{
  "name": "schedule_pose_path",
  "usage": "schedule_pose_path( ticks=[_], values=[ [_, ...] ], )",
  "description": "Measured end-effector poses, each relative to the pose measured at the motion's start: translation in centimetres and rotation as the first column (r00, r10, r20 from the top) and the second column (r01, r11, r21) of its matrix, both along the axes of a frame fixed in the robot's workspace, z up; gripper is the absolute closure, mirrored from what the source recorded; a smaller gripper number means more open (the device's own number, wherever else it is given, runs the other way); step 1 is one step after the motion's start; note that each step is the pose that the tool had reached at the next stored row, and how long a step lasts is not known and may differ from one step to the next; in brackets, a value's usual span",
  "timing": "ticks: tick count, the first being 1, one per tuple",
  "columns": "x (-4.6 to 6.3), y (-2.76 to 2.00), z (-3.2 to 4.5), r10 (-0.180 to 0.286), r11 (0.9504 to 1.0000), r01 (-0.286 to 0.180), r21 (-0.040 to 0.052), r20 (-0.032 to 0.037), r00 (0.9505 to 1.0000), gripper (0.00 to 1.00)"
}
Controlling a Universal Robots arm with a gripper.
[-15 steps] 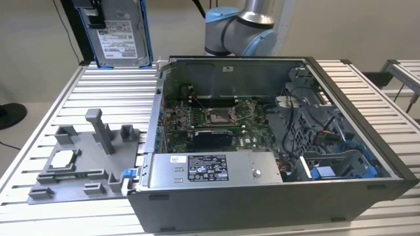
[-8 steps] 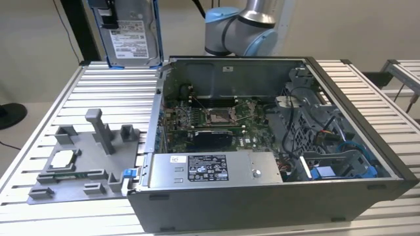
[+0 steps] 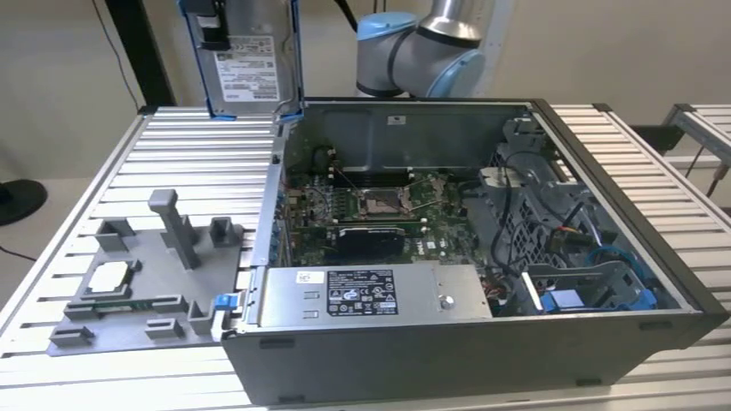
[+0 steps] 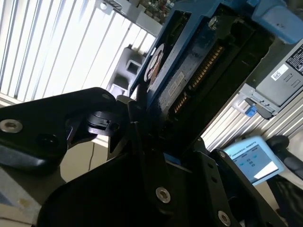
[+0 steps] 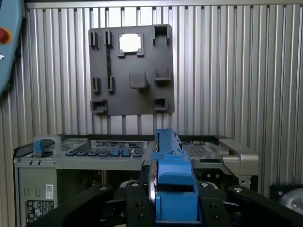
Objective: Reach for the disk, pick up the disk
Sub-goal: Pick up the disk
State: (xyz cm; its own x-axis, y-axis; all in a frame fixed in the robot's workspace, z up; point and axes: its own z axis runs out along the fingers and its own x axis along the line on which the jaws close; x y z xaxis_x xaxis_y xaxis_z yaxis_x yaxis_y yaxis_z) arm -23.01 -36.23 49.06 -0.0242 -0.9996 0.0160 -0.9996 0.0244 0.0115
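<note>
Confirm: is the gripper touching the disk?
Touching. In the first wrist view the gripper clamps the disk, jaws pressed against both its sides.

— What is everything standing on?
— A ribbed metal table (image 3: 171, 145), silver slats across its whole top.
— And directly on it?
— Two things in the exterior view. An open computer case (image 3: 457, 360) takes the centre out to 3 o'clock. A flat grey holder (image 3: 149, 282) with upright posts lies at 8 o'clock, just beside the case.

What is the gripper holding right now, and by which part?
The gripper holds the disk by one end, around its blue bracket.
</note>
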Motion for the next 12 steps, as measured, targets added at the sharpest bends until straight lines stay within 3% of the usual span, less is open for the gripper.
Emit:
schedule_pose_path(
  ticks=[12],
  values=[
    [3.3,-0.04,0.0,0.0,1.0,0.0,0.0,-0.0007,1.0,1.0]
  ],
)
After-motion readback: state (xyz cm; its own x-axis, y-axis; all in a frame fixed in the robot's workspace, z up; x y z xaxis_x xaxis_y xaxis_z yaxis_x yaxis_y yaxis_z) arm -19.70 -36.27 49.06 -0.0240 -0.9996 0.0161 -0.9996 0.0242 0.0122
